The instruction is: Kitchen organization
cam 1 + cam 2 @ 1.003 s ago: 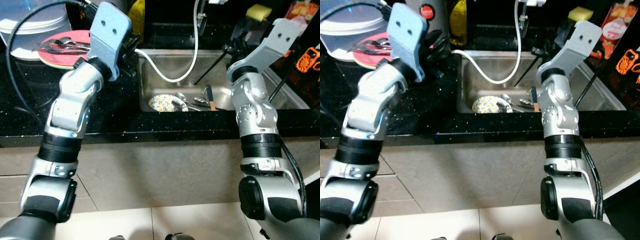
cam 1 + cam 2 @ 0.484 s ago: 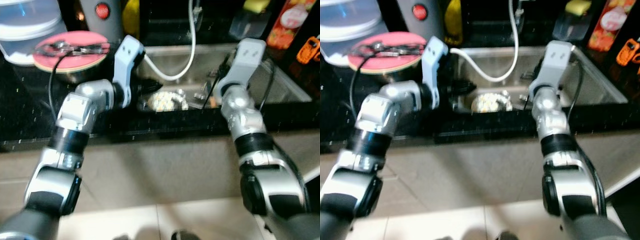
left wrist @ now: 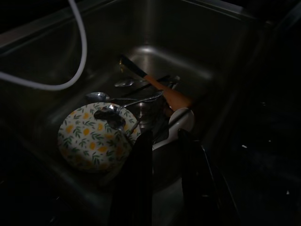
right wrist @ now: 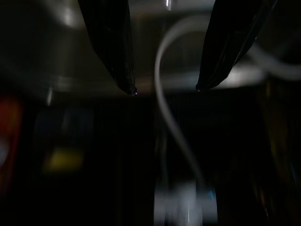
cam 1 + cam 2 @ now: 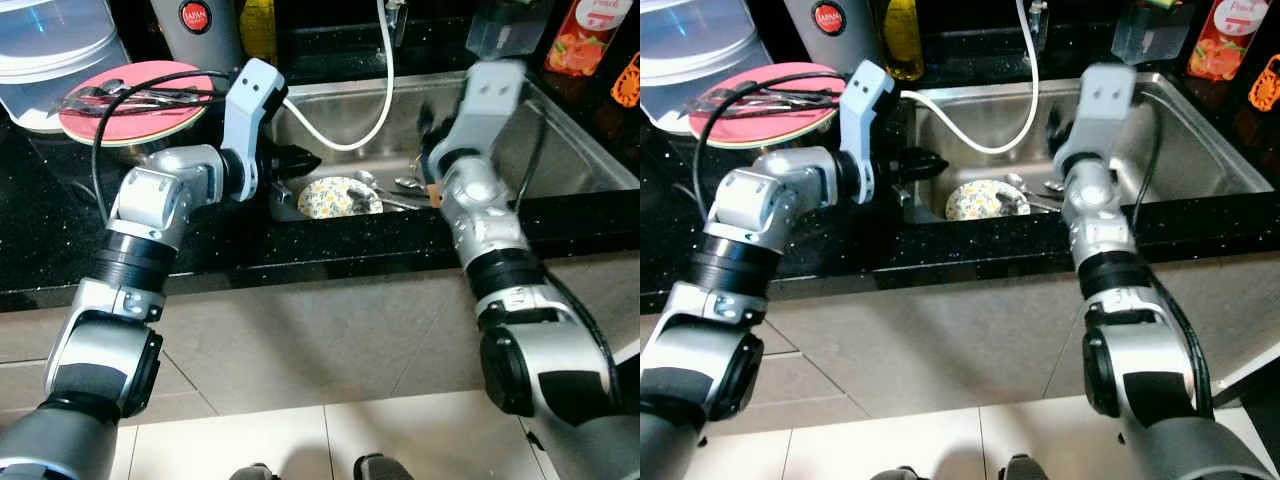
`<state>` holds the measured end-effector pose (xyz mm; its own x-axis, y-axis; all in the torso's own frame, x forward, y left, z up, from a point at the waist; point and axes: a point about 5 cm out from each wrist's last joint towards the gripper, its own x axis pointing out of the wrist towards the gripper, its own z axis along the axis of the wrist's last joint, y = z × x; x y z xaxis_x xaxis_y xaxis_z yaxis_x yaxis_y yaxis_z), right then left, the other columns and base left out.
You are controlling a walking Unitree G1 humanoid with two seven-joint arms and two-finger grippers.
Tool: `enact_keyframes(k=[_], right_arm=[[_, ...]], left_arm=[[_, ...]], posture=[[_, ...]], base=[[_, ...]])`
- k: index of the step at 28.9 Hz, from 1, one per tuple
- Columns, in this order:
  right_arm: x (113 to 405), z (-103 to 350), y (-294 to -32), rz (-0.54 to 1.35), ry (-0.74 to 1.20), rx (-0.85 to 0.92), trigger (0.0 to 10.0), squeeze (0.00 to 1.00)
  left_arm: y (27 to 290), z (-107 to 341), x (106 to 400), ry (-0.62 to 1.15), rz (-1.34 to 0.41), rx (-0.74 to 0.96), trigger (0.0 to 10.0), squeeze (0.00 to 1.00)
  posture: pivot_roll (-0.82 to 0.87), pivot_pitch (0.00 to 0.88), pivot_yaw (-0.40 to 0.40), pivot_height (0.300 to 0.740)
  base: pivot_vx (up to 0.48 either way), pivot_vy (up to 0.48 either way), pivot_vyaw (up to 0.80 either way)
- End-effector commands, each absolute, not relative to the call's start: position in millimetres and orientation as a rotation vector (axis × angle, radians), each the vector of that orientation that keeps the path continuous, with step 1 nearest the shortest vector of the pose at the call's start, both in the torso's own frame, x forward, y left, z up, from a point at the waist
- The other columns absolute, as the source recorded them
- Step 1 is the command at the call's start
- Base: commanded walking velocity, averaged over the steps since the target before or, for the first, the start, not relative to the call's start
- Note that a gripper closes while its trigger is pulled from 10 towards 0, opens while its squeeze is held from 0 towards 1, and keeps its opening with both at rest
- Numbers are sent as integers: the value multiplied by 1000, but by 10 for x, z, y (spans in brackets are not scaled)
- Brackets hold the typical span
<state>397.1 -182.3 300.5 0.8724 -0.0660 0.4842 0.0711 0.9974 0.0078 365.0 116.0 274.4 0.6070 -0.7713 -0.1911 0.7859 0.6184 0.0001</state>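
- Left gripper (image 5: 300,160) reaches over the sink's left rim; on my wrist feed its fingers (image 3: 141,160) sit slightly parted with nothing between them, aimed at the sink floor.
- Right gripper (image 4: 164,87) is spread wide and empty, up over the sink (image 5: 560,140) toward its back; the feed is blurred, but I think the pale curve between the fingertips is the white hose (image 5: 385,90).
- Down in the basin I see a floral plate (image 5: 340,197) with a spoon (image 3: 109,113) lying across it.
- Beside it lie more spoons (image 5: 405,185) and a wooden-handled utensil (image 3: 162,92).
- On the black counter (image 5: 60,240) to the left, a pink plate (image 5: 120,90) carries cutlery, near a clear lidded container (image 5: 50,45).
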Motion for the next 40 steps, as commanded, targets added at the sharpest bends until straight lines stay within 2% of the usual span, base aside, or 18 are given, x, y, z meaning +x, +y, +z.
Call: enact_keyframes(k=[1, 2, 3, 4, 6, 15, 17, 18, 19, 24, 35, 38, 40], right_arm=[[3889, 3152, -1819, -15, -603, -73, 10000, 0], [3854, 3183, -1777, 75, -618, -111, 10000, 0], [3854, 3183, -1777, 75, -618, -111, 10000, 0], [3680, 3127, -1603, 438, -583, -154, 10000, 0], [3558, 3085, -1542, 604, -564, -156, 10000, 0], [3521, 3100, -1683, 610, -534, -145, 10000, 0], [3546, 3088, -1689, 605, -521, -128, 10000, 0], [3546, 3088, -1689, 605, -521, -128, 10000, 0], [3508, 3072, -1661, 668, -502, -102, 10000, 0], [3482, 3052, -1574, 737, -475, -88, 10000, 0], [3440, 3055, -1457, 845, -458, -90, 10000, 0], [3446, 3056, -1446, 846, -456, -82, 10000, 0], [3445, 3046, -1440, 842, -456, -70, 10000, 0]], left_arm=[[1238, 2816, 3637, 162, -883, 83, 10000, 0], [1249, 2824, 3632, 156, -878, 76, 10000, 0], [1249, 2824, 3632, 156, -878, 76, 10000, 0], [1293, 2870, 3632, 125, -852, 77, 10000, 0], [1329, 2904, 3643, 110, -824, 81, 10000, 0], [1711, 3052, 3893, 52, -514, 154, 10000, 0], [1822, 3040, 3935, 49, -423, 264, 10000, 0], [1822, 3040, 3935, 49, -423, 264, 10000, 0], [1941, 2993, 3953, 57, -324, 506, 10000, 0], [2090, 2907, 3977, 97, -252, 704, 10000, 0], [2320, 3081, 4019, 57, -184, 706, 10000, 0], [2326, 3104, 4024, 34, -184, 731, 10000, 0], [2235, 3052, 4028, 17, -235, 738, 10000, 0]], posture=[[95, 95, 33, 740], [95, 96, 31, 740], [95, 96, 31, 740], [95, 96, 29, 740], [94, 98, 26, 740], [72, 94, 25, 740], [72, 94, 25, 740], [72, 94, 25, 740], [75, 93, 22, 740], [87, 90, 12, 740], [90, 89, -9, 740], [91, 86, -14, 740], [93, 83, -16, 740]], base=[[0, 0, 0], [0, 0, 0], [0, 0, 0], [0, 0, 0], [0, 0, 0], [0, 0, 0], [0, 0, 0], [0, 0, 0], [0, 0, 0], [0, 0, 0], [0, 0, 0], [0, 0, 0], [0, 0, 0]])
